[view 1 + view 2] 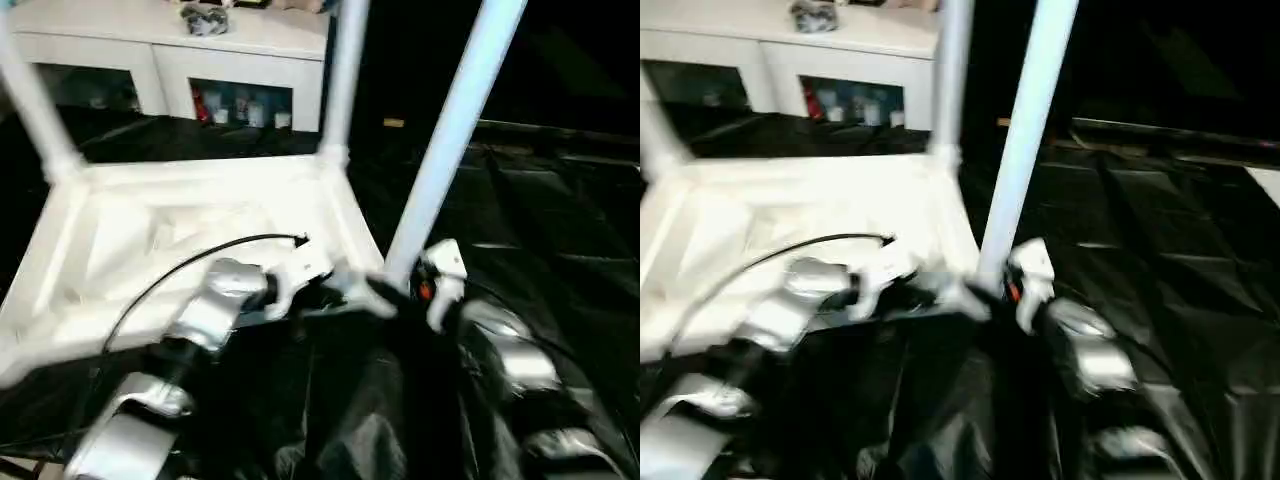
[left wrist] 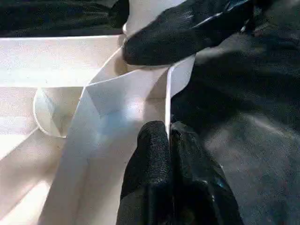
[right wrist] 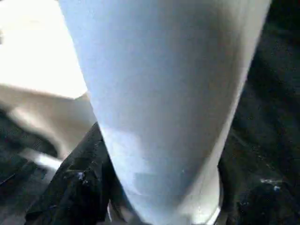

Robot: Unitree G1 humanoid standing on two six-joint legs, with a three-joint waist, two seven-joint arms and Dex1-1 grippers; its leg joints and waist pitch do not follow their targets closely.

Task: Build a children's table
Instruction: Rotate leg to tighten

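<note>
Nearest the head camera, two silver forearms reach over black sheeting (image 1: pixel 560 230). The left gripper (image 2: pixel 168 133) is pinched shut on the thin rim of the upturned table top (image 1: pixel 150 250) at its near corner. The right gripper (image 1: pixel 400 285) clasps the base of a leg (image 1: pixel 450 130) leaning at that corner. Three legs show (two others stand in sockets: far-left leg (image 1: pixel 30 100), far-right leg (image 1: pixel 345 70)). One white cabinet (image 1: pixel 200 50) stands behind.
</note>
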